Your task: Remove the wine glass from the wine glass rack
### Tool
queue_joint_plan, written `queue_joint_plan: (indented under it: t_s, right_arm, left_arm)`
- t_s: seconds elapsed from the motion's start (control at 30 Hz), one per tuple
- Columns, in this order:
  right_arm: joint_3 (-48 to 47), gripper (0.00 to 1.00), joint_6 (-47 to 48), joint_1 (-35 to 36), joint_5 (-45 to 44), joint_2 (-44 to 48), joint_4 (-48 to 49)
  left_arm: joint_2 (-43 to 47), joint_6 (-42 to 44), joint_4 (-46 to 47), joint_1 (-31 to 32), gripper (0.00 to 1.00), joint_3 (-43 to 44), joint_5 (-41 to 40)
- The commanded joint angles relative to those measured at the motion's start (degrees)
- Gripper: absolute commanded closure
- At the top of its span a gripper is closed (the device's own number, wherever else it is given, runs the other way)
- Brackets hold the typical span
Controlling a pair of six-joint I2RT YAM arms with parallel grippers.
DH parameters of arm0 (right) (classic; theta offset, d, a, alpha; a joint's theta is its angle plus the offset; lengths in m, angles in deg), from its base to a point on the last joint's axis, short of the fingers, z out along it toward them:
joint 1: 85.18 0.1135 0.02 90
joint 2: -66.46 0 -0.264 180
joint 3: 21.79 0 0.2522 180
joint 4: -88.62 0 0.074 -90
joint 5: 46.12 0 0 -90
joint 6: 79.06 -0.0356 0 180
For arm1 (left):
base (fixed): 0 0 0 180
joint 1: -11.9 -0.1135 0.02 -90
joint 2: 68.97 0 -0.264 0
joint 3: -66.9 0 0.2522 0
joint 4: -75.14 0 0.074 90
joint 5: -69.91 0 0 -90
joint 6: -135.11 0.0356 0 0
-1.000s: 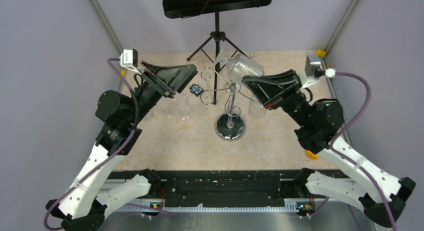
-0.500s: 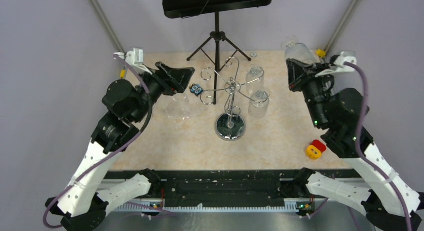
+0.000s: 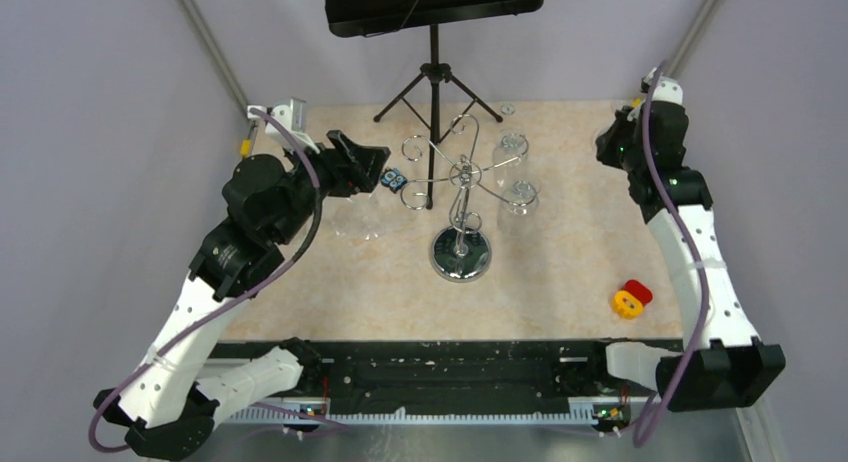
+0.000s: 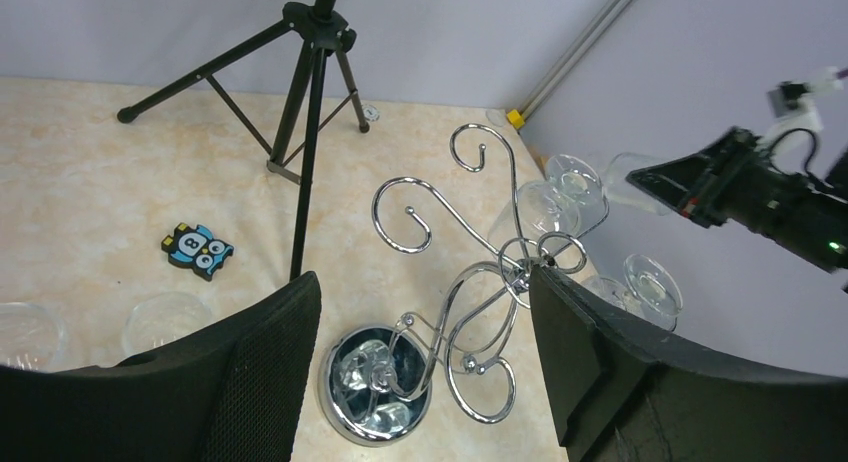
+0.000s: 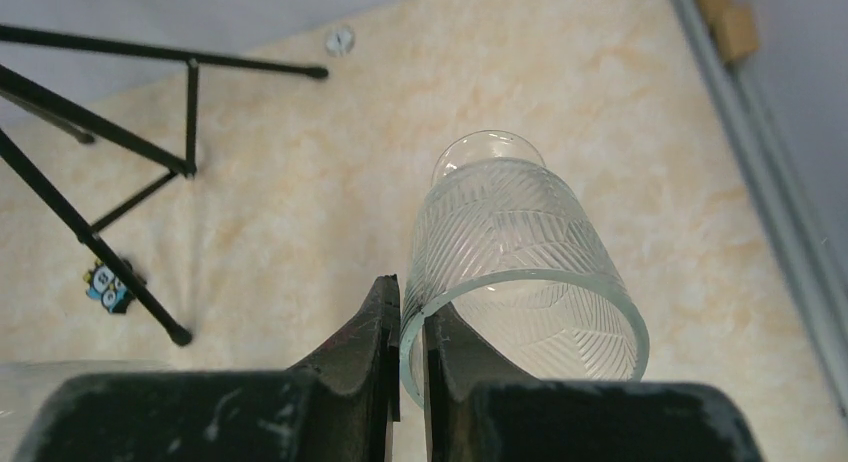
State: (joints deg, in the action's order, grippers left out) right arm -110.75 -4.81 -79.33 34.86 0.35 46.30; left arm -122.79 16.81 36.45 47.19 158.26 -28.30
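Surface: beige marbled tabletop (image 3: 560, 312) between pale lilac walls, with a black tripod music stand (image 3: 433, 72) at its far edge.
Rack: shiny chrome wire wine glass rack (image 3: 461, 254) with a round mirror base, a thin post and curled hook arms, standing mid-table.
Task glass: clear ribbed wine glass (image 5: 520, 272), off the rack, near the far right corner and well apart from the rack. It is tilted with its mouth toward the wrist camera.
Right gripper: right gripper (image 5: 411, 312) is pinched onto the glass wall at the rim, one finger inside the mouth and one outside.
Left gripper: left gripper (image 4: 420, 312) has its jaws spread wide with nothing between them. It faces the rack from the left and does not touch it.
Handling: probably light and rigid, but thin-walled, smooth and breakable. A rim pinch is a narrow hold, so a swing or knock could let it slip or chip.
Where to hold: the bowl wall or the stem looks safest, with gentle pressure. A hanging glass likely has to slide out along its hook.
Counts: one rack with six hook arms, as far as the overhead view shows.
Glasses: one held, two hanging glasses (image 3: 519, 197) on the rack's right side, and apparently two standing glasses (image 4: 165, 317) on the table to the left.
Oddments: one small blue owl figure (image 3: 392, 179), one red-and-yellow toy (image 3: 630, 298).
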Motion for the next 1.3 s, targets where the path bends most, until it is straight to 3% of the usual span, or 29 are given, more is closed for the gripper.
queue_joint_plan:
  t_s: [0.0,0.47,0.9,1.27]
  right_arm:
    - [-2.16,1.0,-4.98,-2.89,16.55,-4.68,-3.34]
    - [7.53,1.0,-5.69,-2.52,24.1,-14.35,-2.97]
    - [10.74,0.98,-5.79,2.92,18.62,-20.54,-0.63]
    - [9.7,0.68,-4.15,4.61,15.91,-20.12,-1.94]
  left_arm:
    - [2.41,1.66,-0.56,-0.13,0.21,2.01,0.19]
    - [4.15,2.09,-0.26,-0.13,0.2,-0.78,1.87]
    - [3.42,2.54,-1.48,-0.14,0.2,-1.45,2.9]
    - [3.72,2.52,-1.26,-0.14,0.2,-1.9,3.47]
